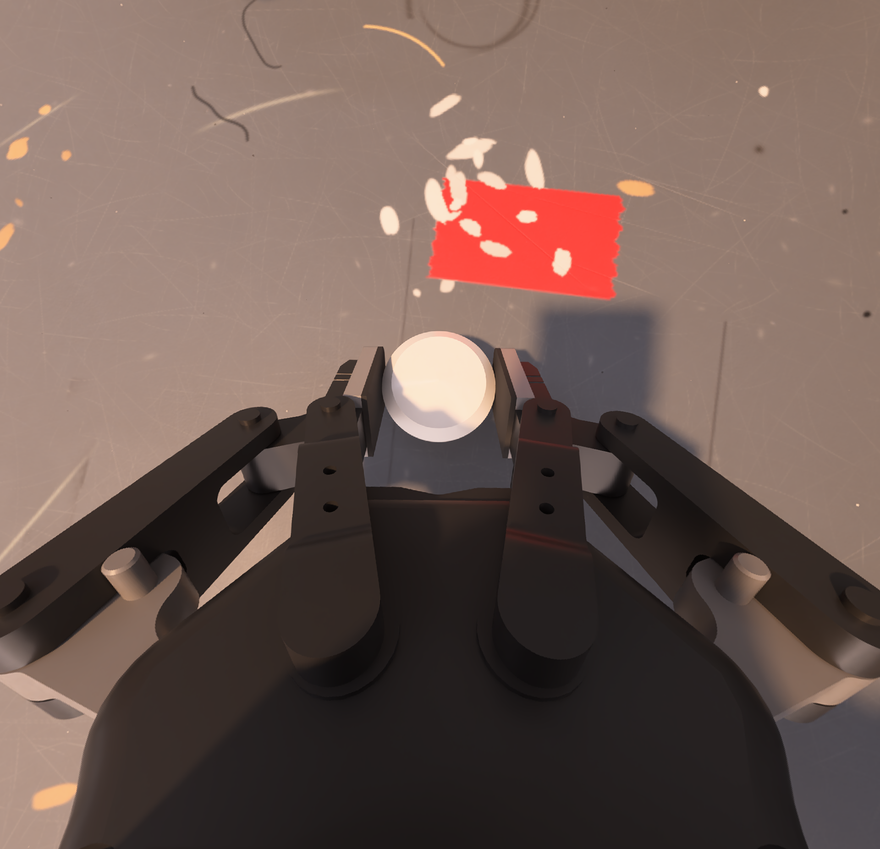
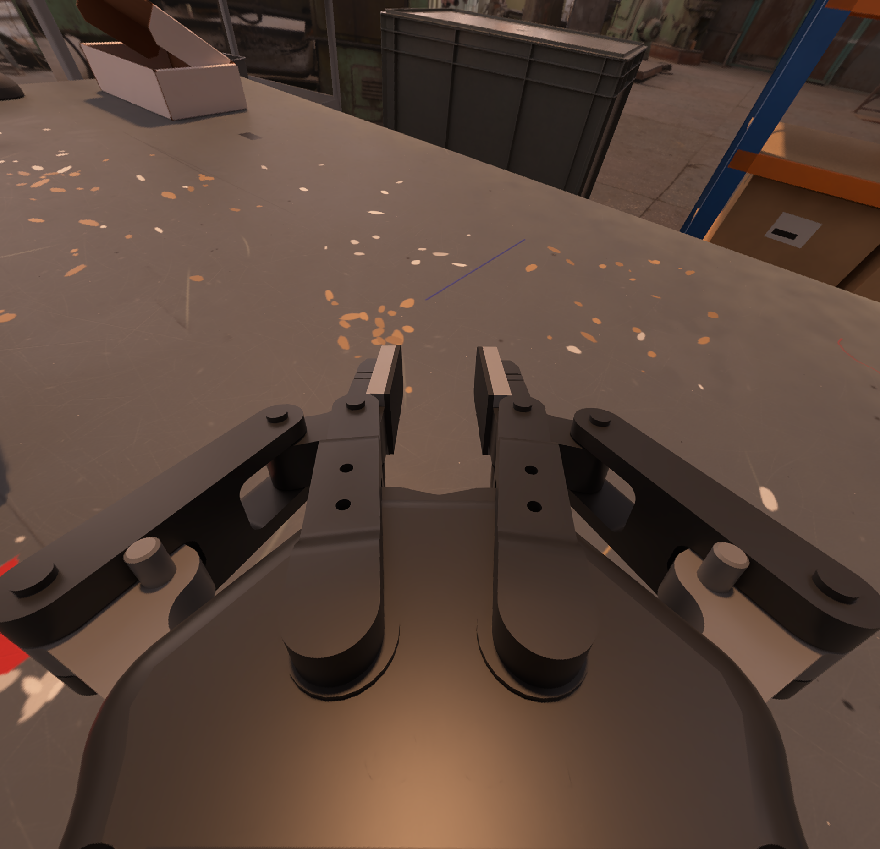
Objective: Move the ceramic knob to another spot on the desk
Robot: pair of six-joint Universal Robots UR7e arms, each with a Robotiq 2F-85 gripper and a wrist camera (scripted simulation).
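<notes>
The ceramic knob is a round white cap seen from above in the left wrist view. It sits between the two pads of my left gripper, which press on its left and right sides. The gripper looks straight down at the grey desk. I cannot tell whether the knob rests on the desk or hangs just above it. My right gripper is open and empty, held over the desk with a gap between its pads. The knob does not show in the right wrist view.
A red tape patch with white flecks lies just beyond the knob. Orange and white paint flecks dot the desk. An open white cardboard box stands at the far left edge. A dark grey crate and a blue rack stand past the desk.
</notes>
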